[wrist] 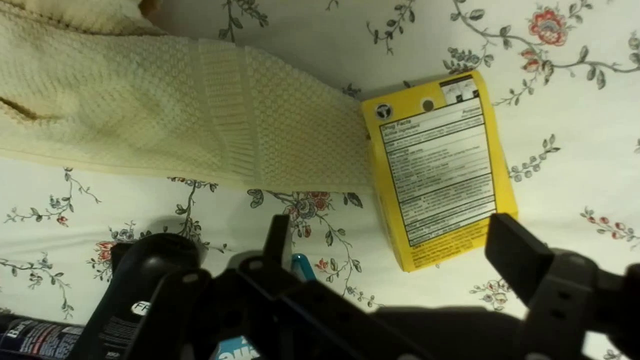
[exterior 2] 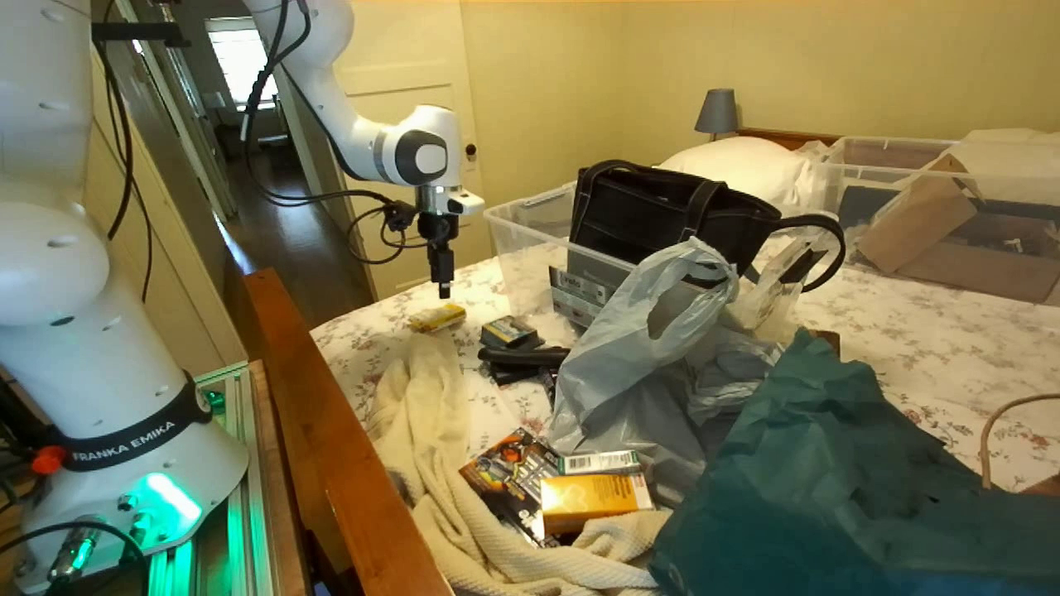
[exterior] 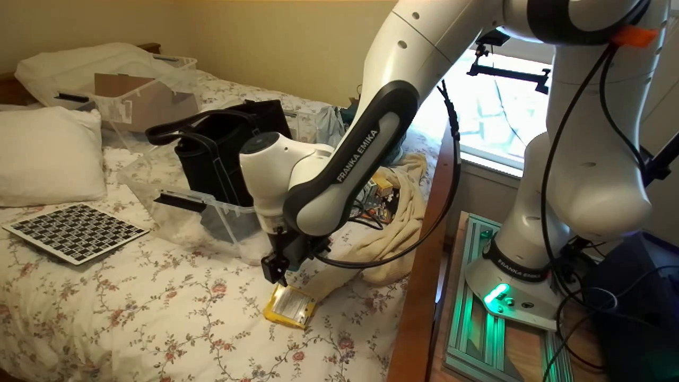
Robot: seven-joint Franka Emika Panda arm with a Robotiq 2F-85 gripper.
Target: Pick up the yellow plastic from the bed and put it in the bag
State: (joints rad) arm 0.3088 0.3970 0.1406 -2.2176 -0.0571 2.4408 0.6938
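Note:
The yellow plastic [wrist: 440, 170], a flat yellow pack with a white printed label, lies on the flowered bed [exterior: 185, 323]. It shows in both exterior views, for instance as a small yellow pack [exterior 2: 437, 318] below the hand. Above it, pointing down, is my gripper [wrist: 392, 232], open with nothing held. In the wrist view the right finger [wrist: 520, 255] overlaps the pack's lower right corner, while the left finger stands off to its left. The black bag [exterior: 212, 164] stands upright in a clear plastic bin [exterior 2: 530, 248], its handles up; its inside is mostly hidden.
A cream towel [wrist: 200, 110] reaches the pack's left edge in the wrist view. Dark bottles [wrist: 145, 280] lie nearby. Grey [exterior 2: 629, 364] and teal [exterior 2: 811, 480] bags, small boxes [exterior 2: 592, 497], a checkered board [exterior: 77, 232] and a wooden bed rail [exterior: 419, 297] surround the area.

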